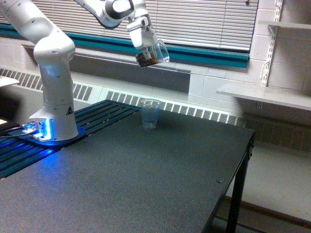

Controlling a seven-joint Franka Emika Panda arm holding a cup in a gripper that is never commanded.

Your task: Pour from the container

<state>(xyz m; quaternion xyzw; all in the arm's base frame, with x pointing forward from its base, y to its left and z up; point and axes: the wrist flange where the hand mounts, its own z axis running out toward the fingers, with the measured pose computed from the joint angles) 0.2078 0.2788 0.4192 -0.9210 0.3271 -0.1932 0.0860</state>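
The claw (145,48) is clamped on the container (151,53), a small clear cup with brown granular contents settled toward its lower end. The container is tilted, mouth facing the exterior view's right, and hangs well above the ribbed cup (150,113), roughly over it or slightly toward the exterior view's left of it; depth alignment cannot be confirmed from this single view. The ribbed cup stands upright on the bench (146,184), near the bench's far edge, and appears empty, though its clear walls make this uncertain. Step in hand, as judged: position the container's lip over the ribbed cup and start the pour; no granules are visibly falling yet. To perform it well, bring the lip down close over the ribbed cup's mouth before increasing tilt, since the mouth is narrow and granules dropped from this height would likely scatter. Rotate the wrist slowly so the contents slide as a thin stream, not a slug. Keep the clamp firm; the thin plastic may flex. Clearances relative to the ribbed cup: the bench surface in front of it is open and carries nothing else visible; the arm base (53,121) stands well apart toward the exterior view's left; behind it the bench ends just short of the wall's vent grille (194,110), so spillage rearward would leave the bench.
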